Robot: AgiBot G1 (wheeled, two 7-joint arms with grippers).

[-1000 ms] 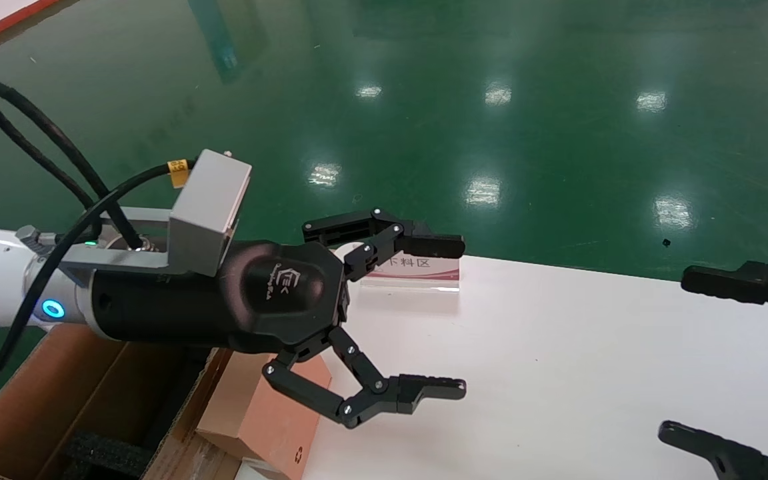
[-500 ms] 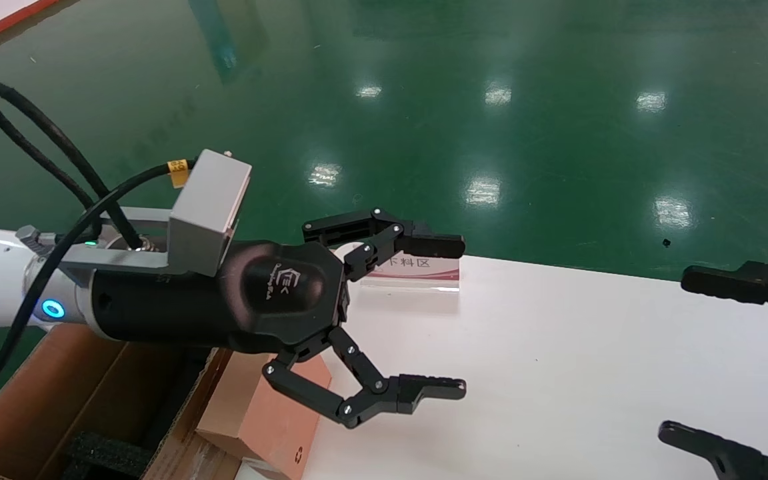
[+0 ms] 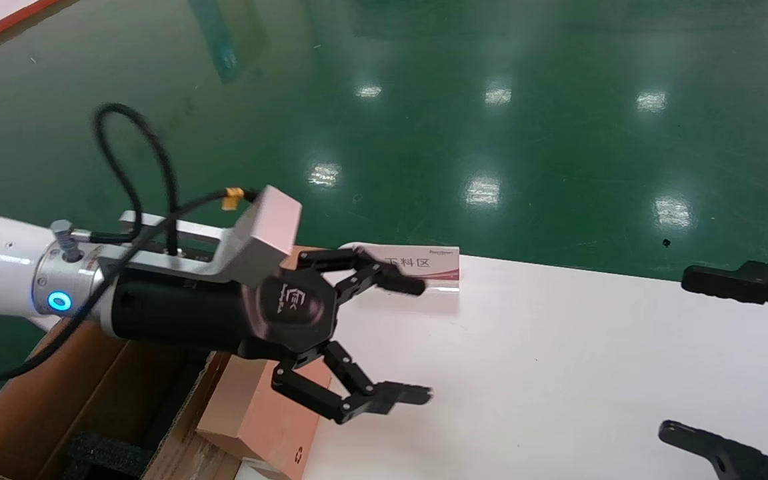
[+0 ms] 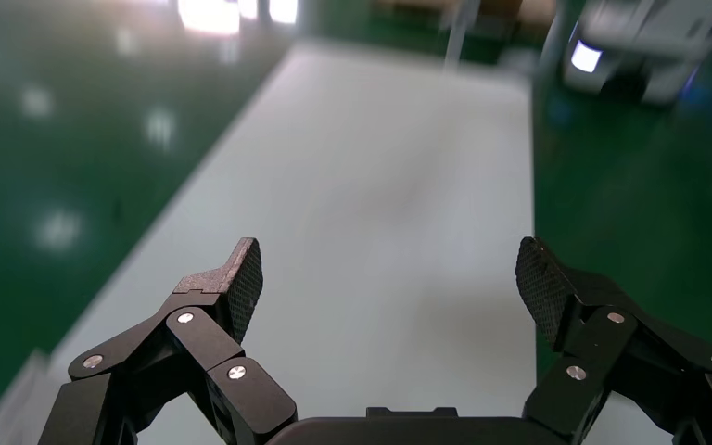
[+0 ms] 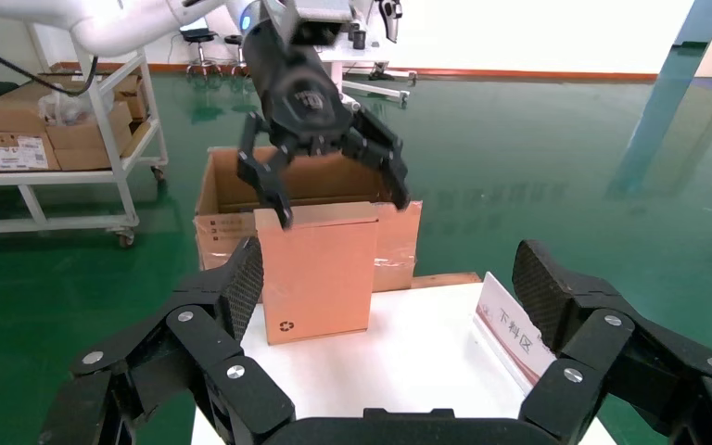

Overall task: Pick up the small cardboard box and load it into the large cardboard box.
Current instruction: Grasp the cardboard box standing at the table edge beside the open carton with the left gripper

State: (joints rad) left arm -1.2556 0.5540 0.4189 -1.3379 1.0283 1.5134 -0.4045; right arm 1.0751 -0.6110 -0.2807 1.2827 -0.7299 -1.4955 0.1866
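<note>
- Left gripper (image 3: 394, 340) hangs spread wide and empty above the white table (image 3: 557, 373).
- The small cardboard box (image 3: 264, 413) stands upright just beneath and behind its fingertips, at the table edge, leaning on or close against the large cardboard box (image 3: 57, 393); contact is unclear.
- To grip well, I'd tilt the wrist down, straddle the box's thin faces near the top edge, and close squarely.
- Beyond the fingers sits a label stand (image 3: 417, 267); keep clear of it.
- Farthest off, the right gripper (image 3: 724, 360) waits parked, fingers apart.
</note>
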